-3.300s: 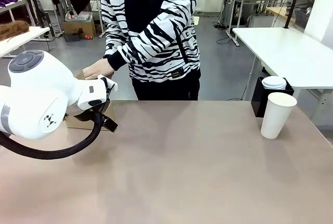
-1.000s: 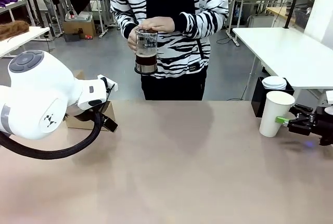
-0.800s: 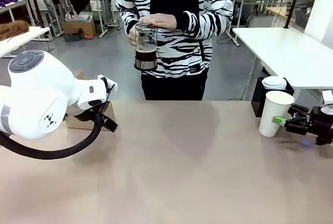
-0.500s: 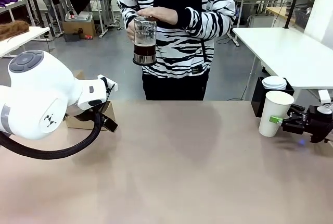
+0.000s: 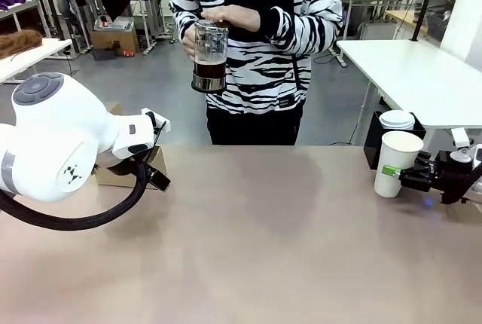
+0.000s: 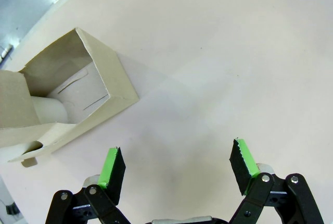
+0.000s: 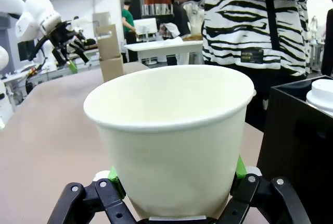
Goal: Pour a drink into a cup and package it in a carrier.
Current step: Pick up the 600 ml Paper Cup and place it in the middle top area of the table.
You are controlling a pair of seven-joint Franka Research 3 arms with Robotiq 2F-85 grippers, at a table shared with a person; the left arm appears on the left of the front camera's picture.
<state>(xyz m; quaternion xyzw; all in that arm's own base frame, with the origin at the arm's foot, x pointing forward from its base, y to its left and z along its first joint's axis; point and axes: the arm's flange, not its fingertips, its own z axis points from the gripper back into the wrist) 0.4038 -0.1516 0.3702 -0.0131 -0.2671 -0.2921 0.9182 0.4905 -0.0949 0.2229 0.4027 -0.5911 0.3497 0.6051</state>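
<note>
Left arm [image 5: 56, 143]: nearest the fixed camera, at the left side of the worktop [image 5: 271, 241]; its white housing hides part of what lies behind it.
Left claw [image 6: 177, 148]: jaws spread wide and empty, green pads [image 6: 111, 162] pointing down at bare worktop.
Carrier [image 6: 67, 104]: brown cardboard, resting on the worktop at the left side, just beside the left claw and clear of both pads. In the front view it is partly covered by the left wrist.
Right claw [image 7: 176, 172]: low over the worktop at the right edge, one finger on each side of the cup's lower half. Green pads sit right at the cup wall; whether they press on it cannot be told.
Cup [image 5: 397, 162]: white paper, upright on the worktop at the right side, between the right claw's fingers. Its inside looks empty in the right wrist view.
Black box [image 5: 373, 145]: just behind the cup, holding white lids [image 5: 396, 119].
Person: standing at the far side in a black-and-white striped top.
Jug [image 5: 210, 56]: clear glass, held upright at chest height, well above the worktop, one hand [image 5: 235, 16] on its top.
Drink [image 5: 209, 70]: dark brown, filling the lower part of the jug.
</note>
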